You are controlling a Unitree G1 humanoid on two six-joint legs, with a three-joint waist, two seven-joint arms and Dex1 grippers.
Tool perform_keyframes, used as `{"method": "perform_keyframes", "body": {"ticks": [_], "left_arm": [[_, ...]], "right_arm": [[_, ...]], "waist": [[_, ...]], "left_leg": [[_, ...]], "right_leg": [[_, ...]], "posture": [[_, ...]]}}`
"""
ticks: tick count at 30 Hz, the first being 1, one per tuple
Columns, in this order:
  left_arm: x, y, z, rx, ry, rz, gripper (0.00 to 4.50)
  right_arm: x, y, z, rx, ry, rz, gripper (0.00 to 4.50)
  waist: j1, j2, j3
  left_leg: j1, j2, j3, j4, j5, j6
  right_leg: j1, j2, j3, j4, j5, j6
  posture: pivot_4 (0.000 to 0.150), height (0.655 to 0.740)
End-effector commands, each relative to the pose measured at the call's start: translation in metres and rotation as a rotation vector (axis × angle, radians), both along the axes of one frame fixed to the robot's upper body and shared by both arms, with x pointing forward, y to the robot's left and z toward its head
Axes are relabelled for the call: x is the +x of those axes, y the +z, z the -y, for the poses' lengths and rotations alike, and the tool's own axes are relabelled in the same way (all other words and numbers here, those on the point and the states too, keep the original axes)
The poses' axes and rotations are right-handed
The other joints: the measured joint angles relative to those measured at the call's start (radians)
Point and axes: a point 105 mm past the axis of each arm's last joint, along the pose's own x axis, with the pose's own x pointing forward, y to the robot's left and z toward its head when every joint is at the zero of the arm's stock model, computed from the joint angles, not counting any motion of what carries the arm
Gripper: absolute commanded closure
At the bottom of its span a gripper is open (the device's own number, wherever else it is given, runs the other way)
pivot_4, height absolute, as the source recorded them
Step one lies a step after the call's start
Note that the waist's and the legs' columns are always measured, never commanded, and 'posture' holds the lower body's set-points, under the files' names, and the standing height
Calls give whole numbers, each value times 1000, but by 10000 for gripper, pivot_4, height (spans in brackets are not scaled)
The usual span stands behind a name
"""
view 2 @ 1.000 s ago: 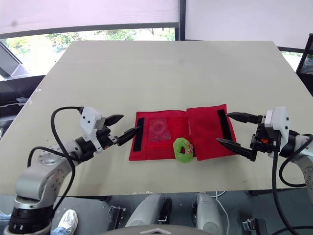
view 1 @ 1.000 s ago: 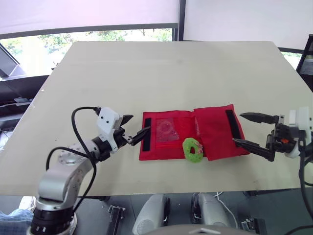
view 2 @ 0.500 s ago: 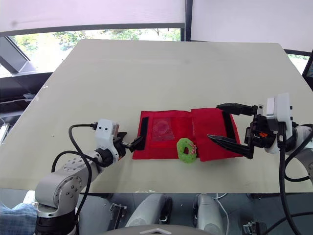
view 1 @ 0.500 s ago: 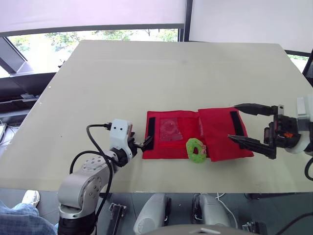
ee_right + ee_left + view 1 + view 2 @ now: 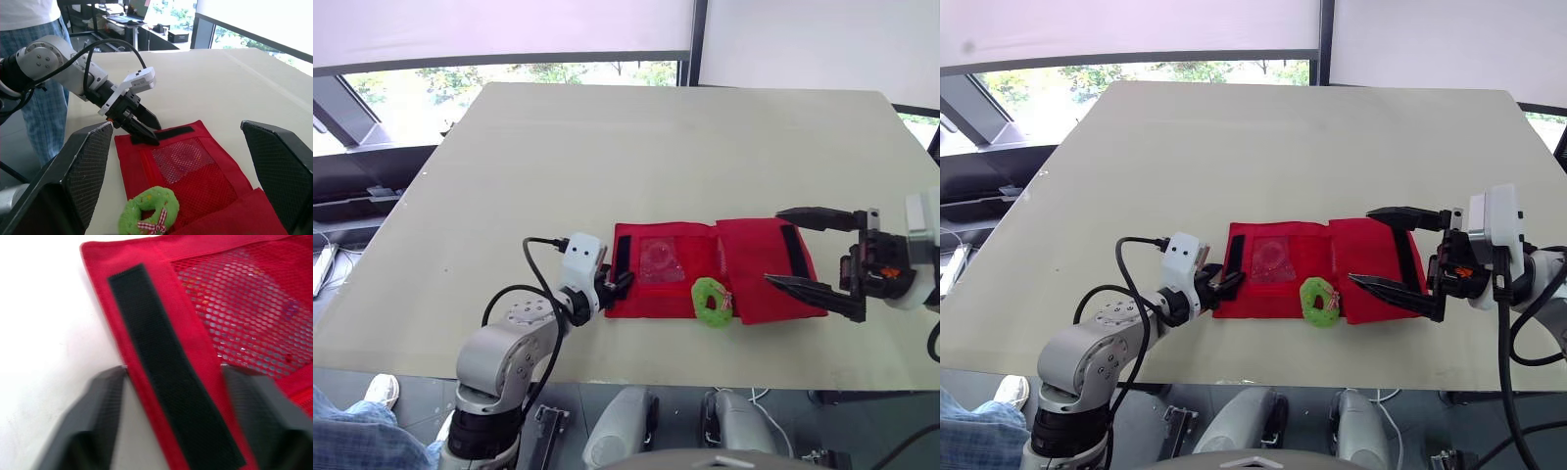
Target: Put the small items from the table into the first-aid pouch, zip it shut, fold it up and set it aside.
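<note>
From the head, the red pouch (image 5: 754, 274) lies open and flat on the table (image 5: 656, 147). A green ring (image 5: 710, 301) sits on the pouch's near edge. The left pincer (image 5: 619, 285) is at the pouch's left end. The right pincer (image 5: 773, 247) is wide open over the pouch's right end.

From the left wrist, that pincer's fingers (image 5: 93, 421) stand apart, with the pouch's black strip (image 5: 171, 382) between them.

From the right wrist, a person (image 5: 29, 14) stands beyond the pouch.

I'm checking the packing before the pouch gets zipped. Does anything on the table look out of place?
Yes: the green ring lies on top of the open red pouch at its near edge, outside the mesh pocket, so not yet packed. Nothing looks spilled or damaged.
</note>
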Motion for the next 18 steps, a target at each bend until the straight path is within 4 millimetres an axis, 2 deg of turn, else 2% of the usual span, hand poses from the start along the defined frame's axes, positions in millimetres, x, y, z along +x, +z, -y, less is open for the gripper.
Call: {"method": "perform_keyframes", "body": {"ticks": [1, 4, 11, 13, 15, 18], "left_arm": [[-18, -32, 13, -21, -59, -181, 34926], [-17, -34, 11, -15, -44, -183, 44871], [-9, -29, -2, 13, -4, -110, 44871], [-2, -17, -5, -10, -6, -26, 44871], [5, 4, -6, -71, -47, 77, 44871], [7, 24, -10, -122, -112, 164, 44871]], "right_arm": [[-5, 12, -4, -10, 13, 57, 0], [-6, 14, -5, -9, 15, 60, 0], [-6, 14, -5, -8, 14, 59, 0], [-6, 13, -4, -8, 12, 56, 0], [-5, 12, -3, 0, 2, 51, 0], [-3, 12, -2, 8, -7, 50, 0]], "waist": [[0, 0, 0], [0, 0, 0], [-1, 0, 0], [-2, 0, 0], [-1, 0, 0], [-3, -3, 1]], "left_leg": [[0, 0, 0, 0, 0, 0], [0, 0, 0, 0, 0, 0], [1, 0, 0, 0, 0, 0], [1, 0, 0, 0, 0, 0], [1, 0, 0, 0, 0, 0], [0, 0, -1, 0, 0, 0]], "right_leg": [[0, 0, 0, 0, 0, 0], [1, 0, 0, 0, 0, 0], [1, 0, 0, 0, -1, -1], [1, 0, 0, 0, -1, -2], [1, 0, 0, -1, -2, -4], [0, 0, -1, 0, -2, -4]], "posture": [[1500, 7395], [1500, 7395], [1500, 7395], [1500, 7395], [1500, 7395], [1500, 7395]]}}
